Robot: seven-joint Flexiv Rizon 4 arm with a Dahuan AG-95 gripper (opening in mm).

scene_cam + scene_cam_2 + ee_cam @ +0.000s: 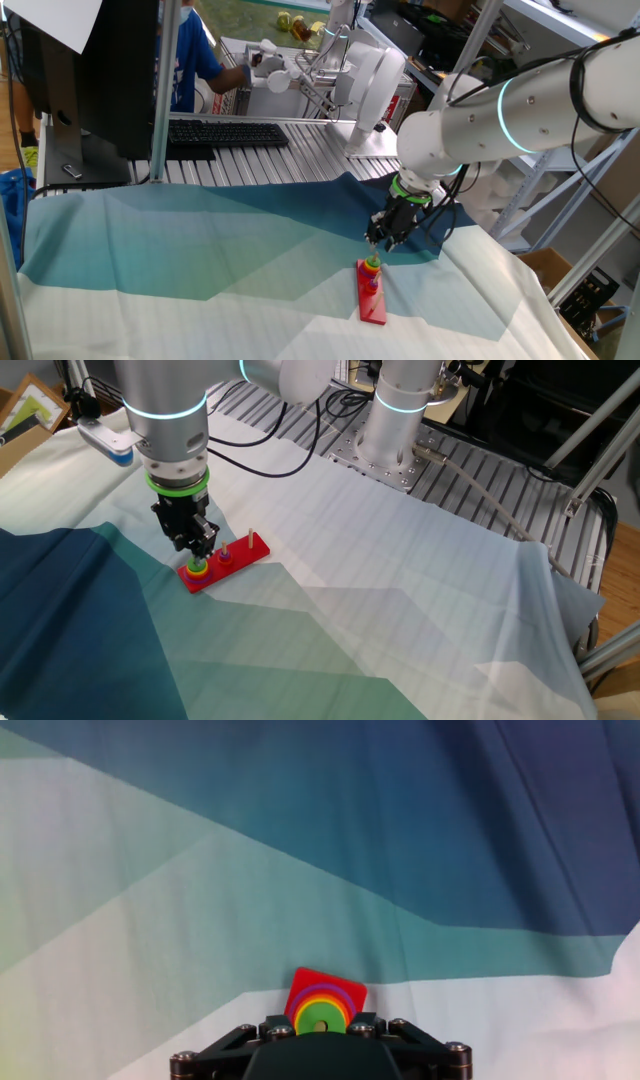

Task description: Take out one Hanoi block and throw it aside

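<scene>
The gripper [199, 547] hung right over the green ring [320, 1017] on the red base [240, 556], so it looked like the approach step. Couldn't tell how wide the fingers were, nothing held; next it'd need to drop straight down and pinch that ring

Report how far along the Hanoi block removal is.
Done: the gripper is positioned right above the ring stack at one end of the red base. In hand: nothing yet; the green Hanoi block sits on top of the stack, ungrasped as far as the views show. Left: grip it, lift it off its peg, toss it aside.
</scene>
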